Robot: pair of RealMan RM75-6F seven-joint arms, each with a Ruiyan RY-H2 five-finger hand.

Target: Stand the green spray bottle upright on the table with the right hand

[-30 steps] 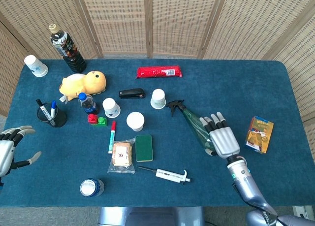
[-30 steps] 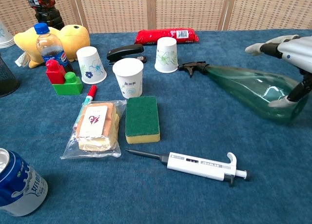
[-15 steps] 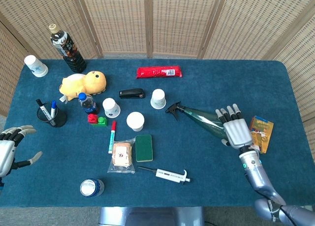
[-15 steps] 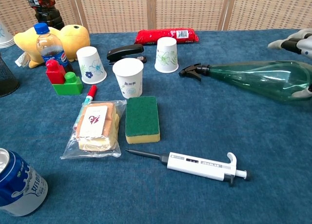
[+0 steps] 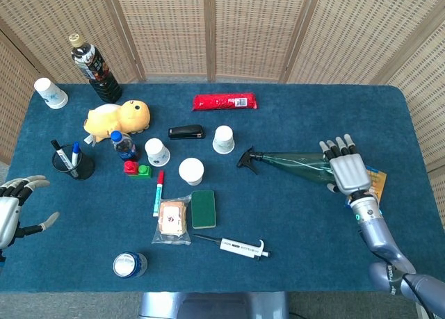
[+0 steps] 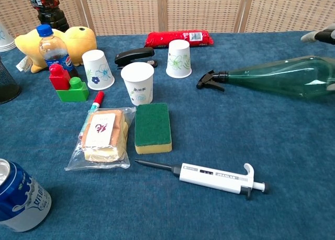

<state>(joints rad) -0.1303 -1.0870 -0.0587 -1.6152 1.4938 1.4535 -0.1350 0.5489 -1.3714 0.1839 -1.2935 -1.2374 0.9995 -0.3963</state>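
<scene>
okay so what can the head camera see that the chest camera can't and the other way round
Only the head view shows the left hand held open at the table's edge, most of the right hand open over the bottle's base, the orange carton beside it, and the black mesh pen cup. Only the chest view shows the printed side of the blue drink can. Both show the green plastic spray bottle lying nearly level, the white pipette and the green sponge.

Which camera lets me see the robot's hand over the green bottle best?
The head view: the whole right hand is open over the green spray bottle at its wide end. The chest view shows only fingertips at the picture's edge.
</scene>
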